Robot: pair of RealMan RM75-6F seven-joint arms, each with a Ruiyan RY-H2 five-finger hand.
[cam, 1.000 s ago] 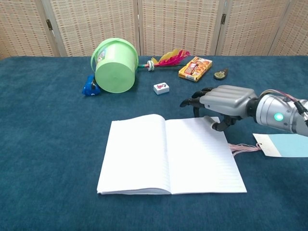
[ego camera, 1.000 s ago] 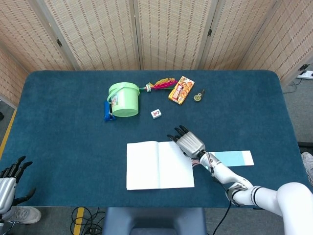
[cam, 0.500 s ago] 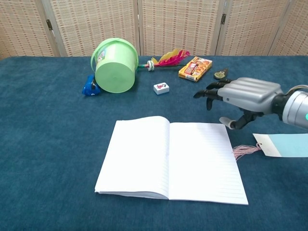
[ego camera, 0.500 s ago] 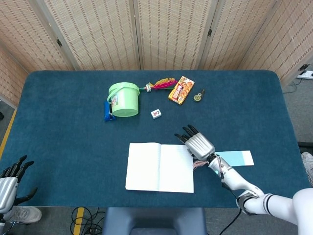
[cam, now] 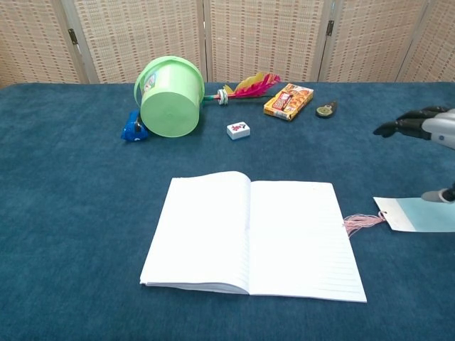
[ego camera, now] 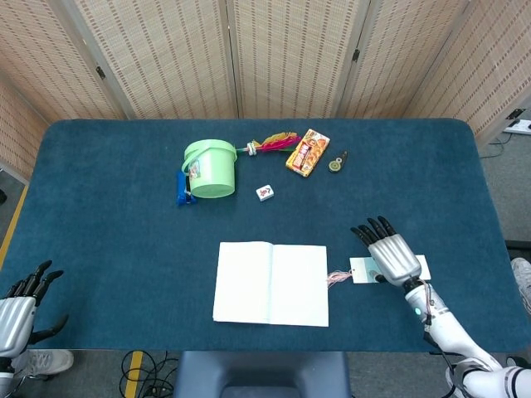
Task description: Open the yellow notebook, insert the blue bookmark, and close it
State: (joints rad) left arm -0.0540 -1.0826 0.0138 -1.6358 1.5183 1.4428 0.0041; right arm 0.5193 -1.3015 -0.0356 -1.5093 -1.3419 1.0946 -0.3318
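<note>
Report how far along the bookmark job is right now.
Done: the notebook lies open on the blue table, white lined pages up. In hand: the right robot hand hovers over the light blue paper bookmark, fingers spread, not gripping it; the bookmark lies flat beside the notebook, pink tassel toward the pages. Left: grasp the bookmark, lay it on the pages, close the cover. The left robot hand idles over the table's front left corner.

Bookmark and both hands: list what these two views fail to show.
- Blue bookmark: head view, the right hand covers its middle; chest view, the frame edge cuts off its far end.
- Right hand: chest view shows only the fingers and part of the hand at the right edge.
- Left hand: head view, cropped at the corner; absent from the chest view.
- Notebook: its yellow cover faces down, unseen.
</note>
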